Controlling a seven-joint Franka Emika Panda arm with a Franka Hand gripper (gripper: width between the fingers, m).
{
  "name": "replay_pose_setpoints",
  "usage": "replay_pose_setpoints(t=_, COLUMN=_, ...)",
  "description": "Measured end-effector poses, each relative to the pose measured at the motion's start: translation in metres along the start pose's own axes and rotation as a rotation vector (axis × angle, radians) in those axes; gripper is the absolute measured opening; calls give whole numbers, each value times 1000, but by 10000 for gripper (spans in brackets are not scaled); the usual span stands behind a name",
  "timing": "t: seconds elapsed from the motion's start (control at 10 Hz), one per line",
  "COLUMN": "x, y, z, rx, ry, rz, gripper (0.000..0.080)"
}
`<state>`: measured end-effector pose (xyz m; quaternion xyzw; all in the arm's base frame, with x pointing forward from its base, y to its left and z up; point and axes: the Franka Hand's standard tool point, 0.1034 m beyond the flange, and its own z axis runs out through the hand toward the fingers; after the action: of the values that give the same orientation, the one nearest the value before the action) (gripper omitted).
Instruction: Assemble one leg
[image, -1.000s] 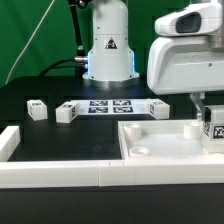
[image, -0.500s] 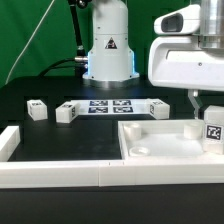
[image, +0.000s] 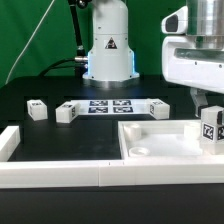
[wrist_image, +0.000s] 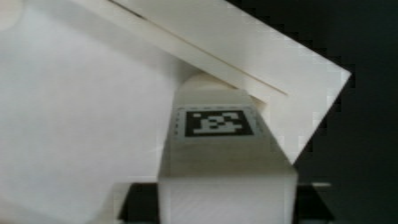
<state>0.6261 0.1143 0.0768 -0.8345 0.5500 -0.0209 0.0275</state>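
Observation:
My gripper (image: 209, 118) is shut on a leg (image: 209, 126), a small white block with a black-and-white tag, and holds it upright at the far right over the large white rimmed tray piece (image: 160, 150). In the wrist view the leg (wrist_image: 224, 150) runs out from between my dark fingers (wrist_image: 150, 195) with its tag facing the camera, above the tray's corner (wrist_image: 267, 75). Three more legs lie on the black table: one at the left (image: 37, 110), one beside it (image: 66, 112), one behind the tray (image: 159, 107).
The marker board (image: 110, 106) lies flat in front of the robot base (image: 108, 55). A low white wall (image: 55, 175) runs along the table's front edge, with a raised end (image: 8, 142) at the left.
My gripper has turned well round nearly in place, at the same height, turning the leg with it. The other legs and the tray have not moved.

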Motion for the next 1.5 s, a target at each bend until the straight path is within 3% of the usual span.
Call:
replay_pose_setpoints(t=0.1, x=0, y=0, z=0, rx=0, ry=0, rz=-31, gripper=292)
replay_pose_setpoints(t=0.2, x=0, y=0, z=0, rx=0, ry=0, rz=-73, gripper=476)
replay_pose_setpoints(t=0.3, x=2, y=-1, z=-1, rx=1, ry=0, rz=-107, gripper=589)
replay_pose_setpoints(t=0.4, x=0, y=-2, z=-1, rx=1, ry=0, rz=-190, gripper=589)
replay_pose_setpoints(t=0.5, x=-2, y=-2, z=-1, rx=1, ry=-2, rz=-309, gripper=637)
replay_pose_setpoints(t=1.2, x=-14, y=-4, z=-1, rx=-4, ry=-6, rz=-1024, gripper=649)
replay_pose_setpoints(t=1.5, x=-13, y=-4, z=-1, rx=-18, ry=6, rz=-1310, gripper=649)
